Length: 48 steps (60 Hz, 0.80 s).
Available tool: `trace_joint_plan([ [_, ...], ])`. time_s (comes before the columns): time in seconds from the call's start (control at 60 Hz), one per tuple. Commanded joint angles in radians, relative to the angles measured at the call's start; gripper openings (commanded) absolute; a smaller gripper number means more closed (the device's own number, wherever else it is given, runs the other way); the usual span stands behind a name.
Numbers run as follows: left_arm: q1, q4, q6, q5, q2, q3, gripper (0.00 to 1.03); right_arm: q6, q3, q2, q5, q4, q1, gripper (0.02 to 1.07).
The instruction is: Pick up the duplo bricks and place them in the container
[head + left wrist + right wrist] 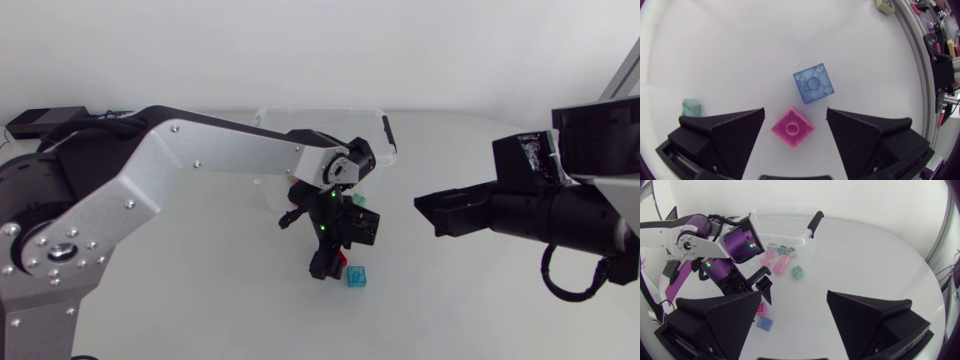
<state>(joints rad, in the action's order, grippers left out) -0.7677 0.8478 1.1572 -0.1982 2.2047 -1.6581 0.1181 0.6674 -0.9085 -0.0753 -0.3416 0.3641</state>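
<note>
Hand of the left arm (795,112) points down at the tabletop (200,310) near its middle; its fingers stand released, well apart; a pink duplo brick (792,128) lies flat on the tabletop between them, touched by neither finger. A translucent blue brick (813,83) lies just ahead of the pink one, apart from it, studs down; a pale green brick (691,107) lies beside one finger, outside the gap. Right hand (794,296) hangs over the right side of the tabletop, well apart from the left hand; its fingers are likewise released, with nothing between them. Clear container (322,128) stands at the far side of the tabletop, behind the left arm's wrist; its dark handle (815,218) sits at the end toward the right arm. A teal brick (797,272) lies on the tabletop near the container's near wall; other pink bricks lie inside.
</note>
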Motion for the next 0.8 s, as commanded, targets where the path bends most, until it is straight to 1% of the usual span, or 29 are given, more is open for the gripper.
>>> trace_joint_plan([
  [0.0,0.015,0.019,0.035,0.008,0.026,-0.029,0.83,-0.023,-0.019,0.008,-0.001,-0.017,-0.005,0.97],
  [0.267,0.028,0.046,0.055,0.036,0.012,0.000,0.82,-0.023,-0.005,0.019,-0.001,-0.036,0.003,0.97],
  [0.3,0.025,0.048,0.056,0.036,0.007,0.011,0.80,-0.023,-0.002,0.023,-0.001,-0.042,0.004,0.97],
  [0.417,0.008,0.054,0.050,0.036,0.003,0.020,0.79,-0.024,-0.003,0.034,-0.001,-0.054,0.004,0.97],
  [0.45,0.004,0.057,0.047,0.036,0.001,0.021,0.76,-0.028,-0.003,0.039,-0.001,-0.057,0.004,0.97],
  [0.55,-0.002,0.062,0.053,0.036,-0.010,0.029,0.75,-0.029,-0.003,0.051,-0.001,-0.069,0.004,0.97],
  [0.567,-0.004,0.066,0.053,0.036,-0.010,0.029,0.73,-0.029,-0.005,0.054,-0.001,-0.069,0.004,0.97],
  [0.583,-0.007,0.073,0.052,0.037,-0.013,0.029,0.69,-0.029,-0.005,0.056,-0.001,-0.071,0.004,0.97],
  [0.65,-0.015,0.083,0.052,0.037,-0.025,0.038,0.61,-0.034,-0.008,0.059,-0.001,-0.073,0.004,0.97],
  [0.783,-0.018,0.094,0.053,0.039,-0.063,0.061,0.60,-0.038,-0.003,0.060,-0.001,-0.082,0.004,0.97],
])
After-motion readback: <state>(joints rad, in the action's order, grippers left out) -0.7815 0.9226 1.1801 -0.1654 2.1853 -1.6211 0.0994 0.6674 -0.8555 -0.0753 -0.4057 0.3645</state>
